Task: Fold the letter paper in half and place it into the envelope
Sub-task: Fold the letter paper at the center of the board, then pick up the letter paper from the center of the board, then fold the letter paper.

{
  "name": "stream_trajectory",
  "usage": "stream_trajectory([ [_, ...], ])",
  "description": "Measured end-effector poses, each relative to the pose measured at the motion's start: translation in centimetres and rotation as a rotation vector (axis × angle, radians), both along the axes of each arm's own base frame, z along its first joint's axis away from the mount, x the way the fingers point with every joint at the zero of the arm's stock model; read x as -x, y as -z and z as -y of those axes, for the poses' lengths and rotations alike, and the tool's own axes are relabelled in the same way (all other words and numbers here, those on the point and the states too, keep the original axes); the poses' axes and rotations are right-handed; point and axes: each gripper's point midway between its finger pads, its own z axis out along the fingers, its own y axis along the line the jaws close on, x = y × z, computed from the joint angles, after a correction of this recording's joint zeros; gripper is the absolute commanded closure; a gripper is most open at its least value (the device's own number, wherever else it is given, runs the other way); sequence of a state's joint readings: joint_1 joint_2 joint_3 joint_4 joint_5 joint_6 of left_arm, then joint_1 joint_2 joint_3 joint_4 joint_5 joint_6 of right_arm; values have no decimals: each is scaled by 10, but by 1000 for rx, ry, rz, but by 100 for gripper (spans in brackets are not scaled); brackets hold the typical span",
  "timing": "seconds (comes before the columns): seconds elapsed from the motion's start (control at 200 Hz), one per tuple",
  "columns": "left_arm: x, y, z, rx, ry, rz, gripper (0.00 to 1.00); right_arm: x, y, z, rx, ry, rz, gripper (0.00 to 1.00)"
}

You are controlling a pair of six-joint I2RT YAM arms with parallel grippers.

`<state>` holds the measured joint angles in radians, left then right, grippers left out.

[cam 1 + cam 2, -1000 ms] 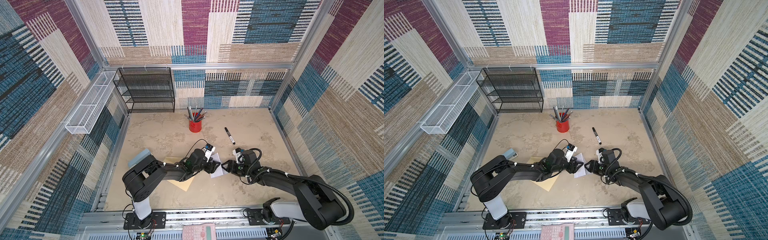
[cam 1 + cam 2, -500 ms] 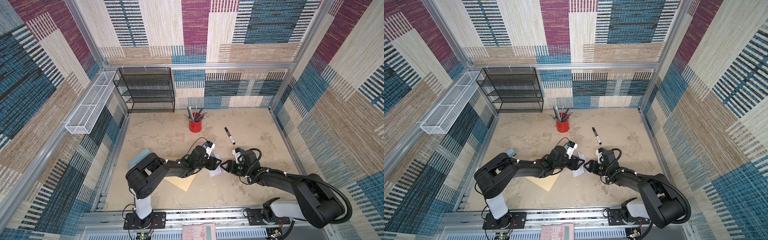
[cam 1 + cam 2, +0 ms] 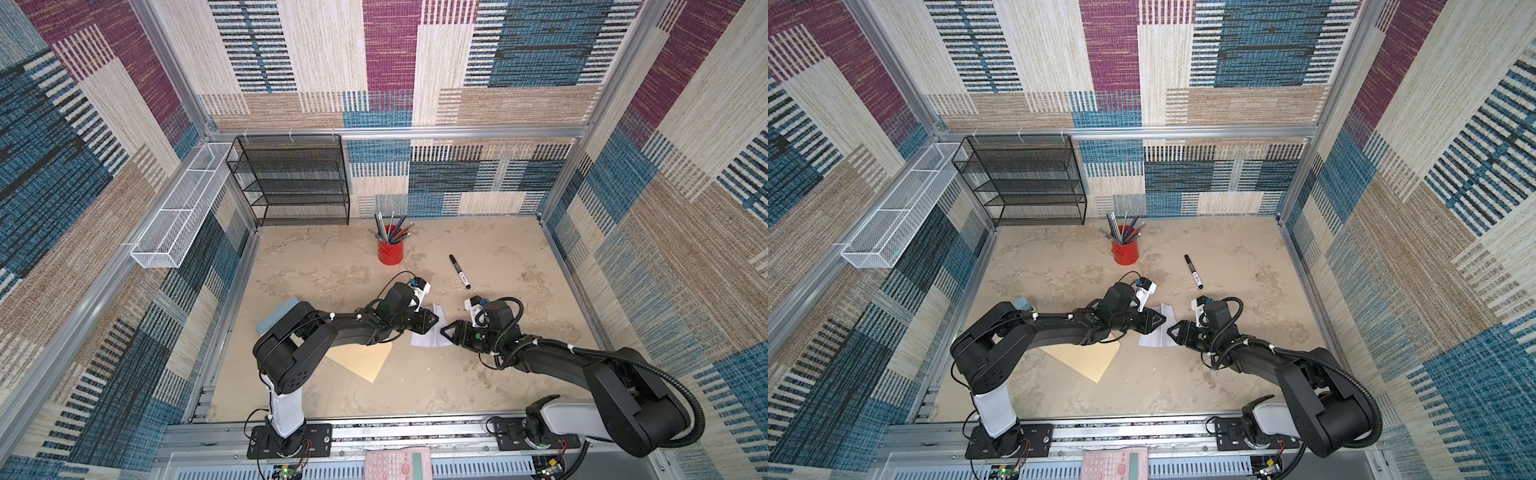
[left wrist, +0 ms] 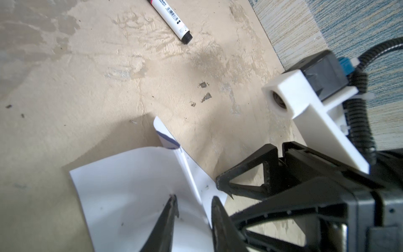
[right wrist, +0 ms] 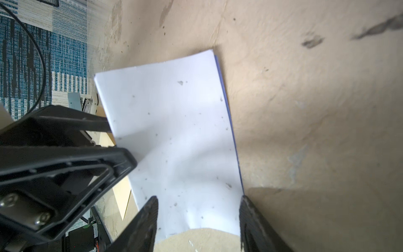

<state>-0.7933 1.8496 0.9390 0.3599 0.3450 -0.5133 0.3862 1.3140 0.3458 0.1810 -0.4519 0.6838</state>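
Letter paper [image 3: 430,334] near tabletop [image 3: 457,386] centre, white back up, blue edge showing along one side, surface buckled. Envelope [image 3: 365,361] flat at its 8 o'clock, just beside, partly under left arm [image 3: 353,332]. Left pincer [image 4: 194,200] over paper's middle: narrow, raised ridge of paper between fingers; clamped or not, cannot tell. Right pincer [image 5: 198,199] at 3 o'clock edge: wide, fingers astride paper's end.

One letter paper [image 3: 430,336], one envelope [image 3: 362,360], one marker [image 3: 459,271], one red pen cup [image 3: 390,254], one mesh shelf [image 3: 299,183], one wire basket [image 3: 178,212], one calculator [image 3: 395,467], one blue block [image 3: 272,319], two robot arms [image 3: 345,332] [image 3: 552,353].
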Motion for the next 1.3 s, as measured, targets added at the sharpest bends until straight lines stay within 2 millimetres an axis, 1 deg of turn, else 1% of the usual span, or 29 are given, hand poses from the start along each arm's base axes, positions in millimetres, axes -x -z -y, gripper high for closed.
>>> stream_trajectory([
  [0.12,0,-1,-1,5,5,-22,86,1,0,1,3,1,-2,39],
  [0.215,-1,-5,0,10,11,-30,93,1,0,1,4,2,-3,38],
  [0.275,0,-6,0,15,21,-41,100,2,0,1,5,2,-5,38],
  [0.356,2,-10,-2,20,28,-52,100,3,-3,3,15,9,-10,37],
  [0.396,2,-15,-4,30,28,-48,100,4,-7,4,15,10,-9,36],
  [0.456,0,-25,-8,44,22,-36,100,2,-21,4,7,13,19,33],
  [0.526,-1,-39,-13,66,23,-25,100,-2,-48,7,-14,18,97,31],
  [0.596,-3,-52,-17,86,21,-10,100,-9,-77,18,-31,50,189,27],
  [0.641,-3,-62,-21,103,26,-4,100,-13,-92,27,-38,74,243,25],
  [0.686,-3,-69,-24,119,29,2,100,-14,-104,34,-49,87,285,23],
  [0.741,0,-76,-28,144,46,1,100,-14,-112,38,-63,85,321,21],
  [0.781,1,-80,-32,164,57,1,100,-12,-115,36,-78,64,336,19],
  [0.881,3,-86,-40,229,76,-8,100,-3,-114,26,-131,-5,341,12],
  [0.987,4,-90,-47,294,85,-31,100,4,-115,18,-180,-56,354,6],
  [1.137,10,-103,-47,389,132,-35,100,7,-122,10,-226,-115,382,3],
  [1.297,15,-117,-47,453,176,-18,100,10,-114,3,-260,-164,370,3],
])
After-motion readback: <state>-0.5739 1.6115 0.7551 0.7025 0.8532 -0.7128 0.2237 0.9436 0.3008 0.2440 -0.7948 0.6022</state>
